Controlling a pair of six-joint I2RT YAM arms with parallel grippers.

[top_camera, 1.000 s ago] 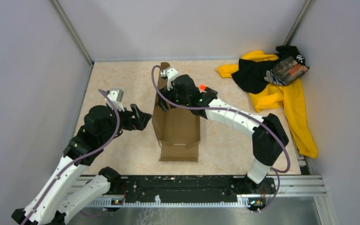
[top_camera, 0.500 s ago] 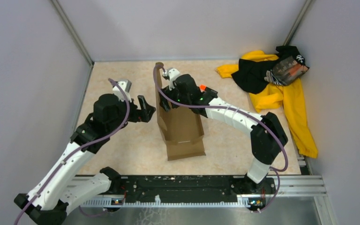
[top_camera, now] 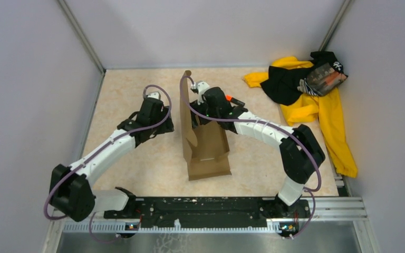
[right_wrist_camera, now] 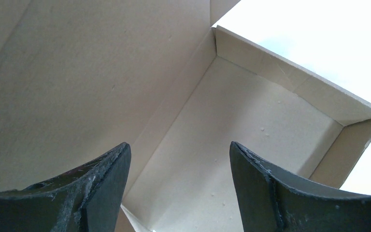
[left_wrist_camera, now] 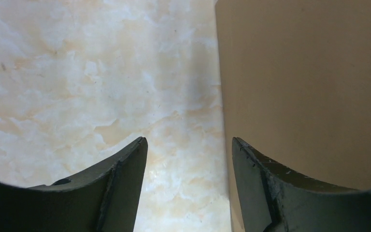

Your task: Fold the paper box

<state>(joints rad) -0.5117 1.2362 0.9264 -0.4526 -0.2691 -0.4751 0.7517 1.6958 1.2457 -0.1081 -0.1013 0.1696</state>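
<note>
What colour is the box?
Plain brown cardboard, no print. The box shows best in the top view.

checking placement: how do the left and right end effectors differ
The left end effector is outside the paper box, beside its tall left wall; the right end effector is above the box's inside. The left one's gap frames table, the right's cardboard. Both open, holding nothing.

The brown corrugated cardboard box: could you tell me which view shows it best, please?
The top external view: the whole brown corrugated cardboard box shows, raised walls and flat front flap. The left wrist view shows one outer wall; the right wrist view, much of its inside.
</note>
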